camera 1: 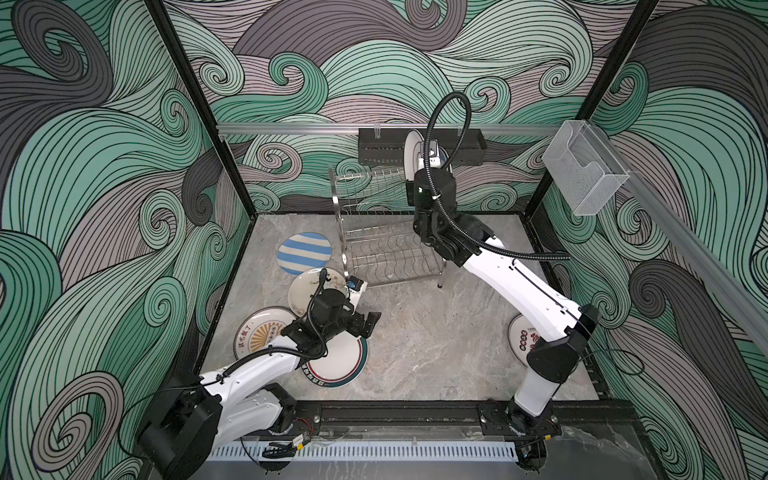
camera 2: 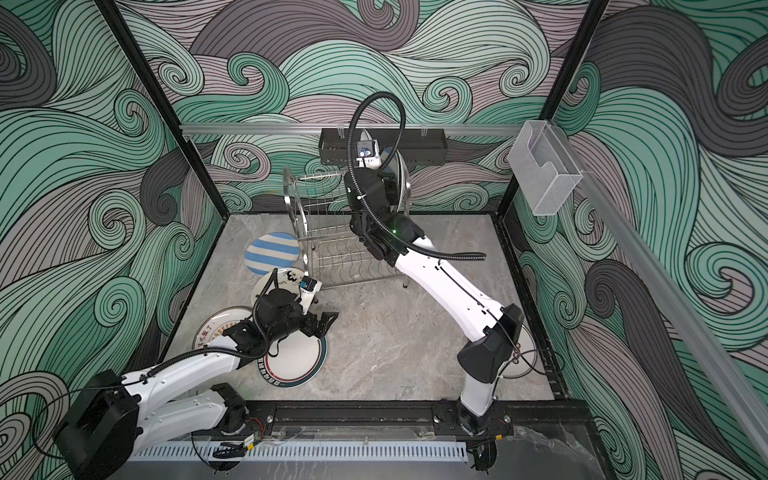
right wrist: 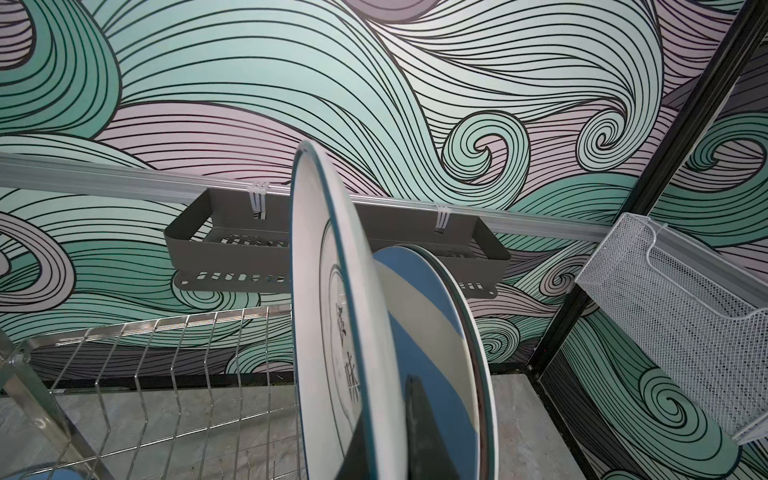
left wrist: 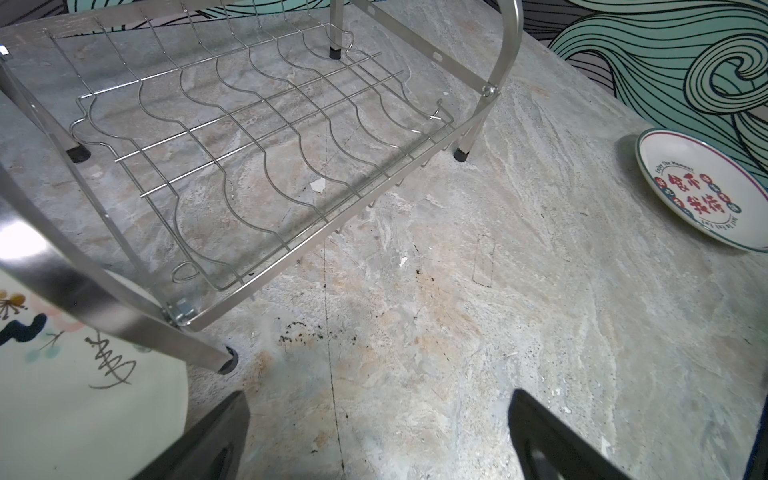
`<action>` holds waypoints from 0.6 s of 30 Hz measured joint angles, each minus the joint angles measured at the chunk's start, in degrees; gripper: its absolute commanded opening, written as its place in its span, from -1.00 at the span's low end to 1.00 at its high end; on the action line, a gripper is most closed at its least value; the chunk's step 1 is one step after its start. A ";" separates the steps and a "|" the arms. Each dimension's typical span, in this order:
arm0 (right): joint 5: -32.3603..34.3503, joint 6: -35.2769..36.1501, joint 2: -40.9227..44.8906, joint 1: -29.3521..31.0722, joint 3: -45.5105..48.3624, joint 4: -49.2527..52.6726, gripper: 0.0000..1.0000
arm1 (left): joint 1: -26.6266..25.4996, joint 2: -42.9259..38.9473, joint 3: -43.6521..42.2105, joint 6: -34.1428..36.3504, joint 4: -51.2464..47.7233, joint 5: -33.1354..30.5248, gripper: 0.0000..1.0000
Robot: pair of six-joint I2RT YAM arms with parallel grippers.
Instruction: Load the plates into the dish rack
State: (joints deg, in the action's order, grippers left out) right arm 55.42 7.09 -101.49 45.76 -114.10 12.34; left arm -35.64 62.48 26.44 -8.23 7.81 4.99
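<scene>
In both top views the rack (camera 1: 376,245) stands at the back of the table (camera 1: 415,353). The right arm (camera 1: 503,270) reaches over its upper shelf. There a white lettered plate (camera 1: 410,151) stands on edge at the shelf's right end, in front of the black tray (camera 1: 378,151) on the back wall. Five plates lie flat on the table. A striped plate (camera 1: 305,252) is just left of the rack, with a cartoon plate (camera 1: 307,291) just in front of it. A sunburst plate (camera 1: 255,334) and a teal-rimmed plate (camera 1: 351,361) lie partly under the left arm (camera 1: 266,365). A red-lettered plate (camera 1: 519,340) lies partly under the right arm. The left gripper (camera 1: 371,322) hangs above the table beside the teal-rimmed plate's far edge

In the left wrist view the left gripper's fingers (left wrist: 216,436) stand wide apart, with only bare table between them. The rack's lower shelf lies ahead, the cartoon plate is just beside its near foot, and the red-lettered plate is well apart by the wall

In the right wrist view the right gripper (right wrist: 390,453) is clamped tight on the lettered plate's near rim, one dark finger (right wrist: 419,428) flat against its face. The plate is upright over the upper shelf. Its bottom edge is hidden, so I cannot tell whether it sits in a slot. Just behind it a second striped plate (right wrist: 424,316) stands upright in the rack, with a further plate (right wrist: 478,332) behind that
</scene>
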 measured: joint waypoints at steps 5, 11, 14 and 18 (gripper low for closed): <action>1.25 0.68 -0.02 0.00 0.15 -1.99 -1.00 | 0.00 -0.11 0.00 0.00 0.00 0.00 0.97; 1.81 1.05 -1.09 0.00 0.02 -2.97 -1.00 | 0.00 -0.13 0.00 -0.02 0.00 0.00 0.97; 1.84 1.03 -2.32 -0.02 0.02 -2.93 -1.00 | 0.00 -0.13 0.00 0.00 0.00 0.00 0.97; 1.79 1.01 -3.78 -0.02 0.02 -2.64 -1.00 | 0.00 -0.13 0.00 0.00 0.00 0.00 0.97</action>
State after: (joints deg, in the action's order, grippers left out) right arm 57.21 8.10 -105.27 45.74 -114.08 9.69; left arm -35.64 62.35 26.44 -8.23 7.81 4.99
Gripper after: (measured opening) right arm 0.093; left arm 0.987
